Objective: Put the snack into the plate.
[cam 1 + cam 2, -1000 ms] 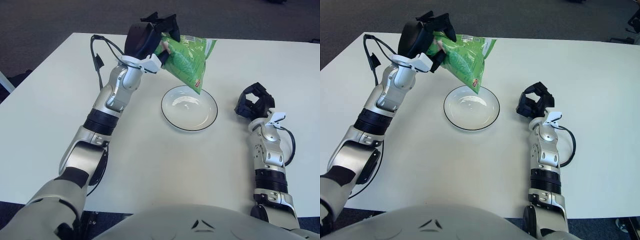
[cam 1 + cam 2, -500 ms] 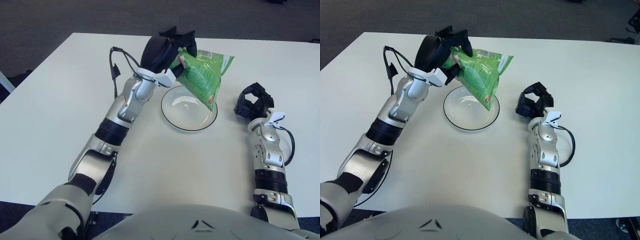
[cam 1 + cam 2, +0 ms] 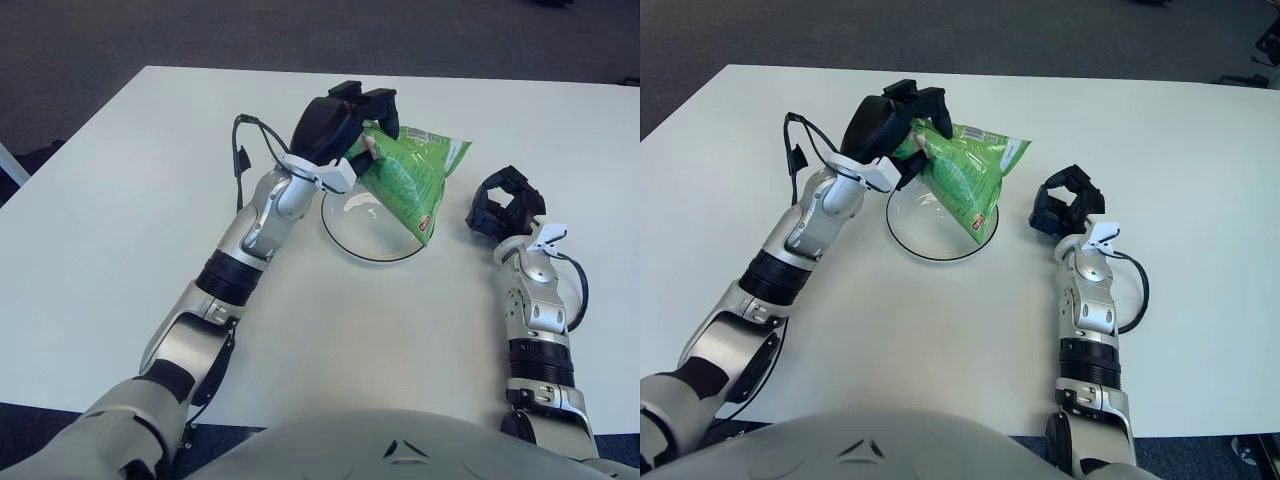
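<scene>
Since a moment ago, the green snack bag [image 3: 410,180] has been carried by the left hand [image 3: 345,125] from behind the plate [image 3: 350,245] to right over it. One top corner of the bag is pinched by curled black fingers, so the crinkly, shiny bag hangs slanted, its long side pointing down and right toward the round white plate with a thin dark rim. The right hand [image 3: 507,203] is seen just right of the plate, fingers loosely curled, with nothing held
</scene>
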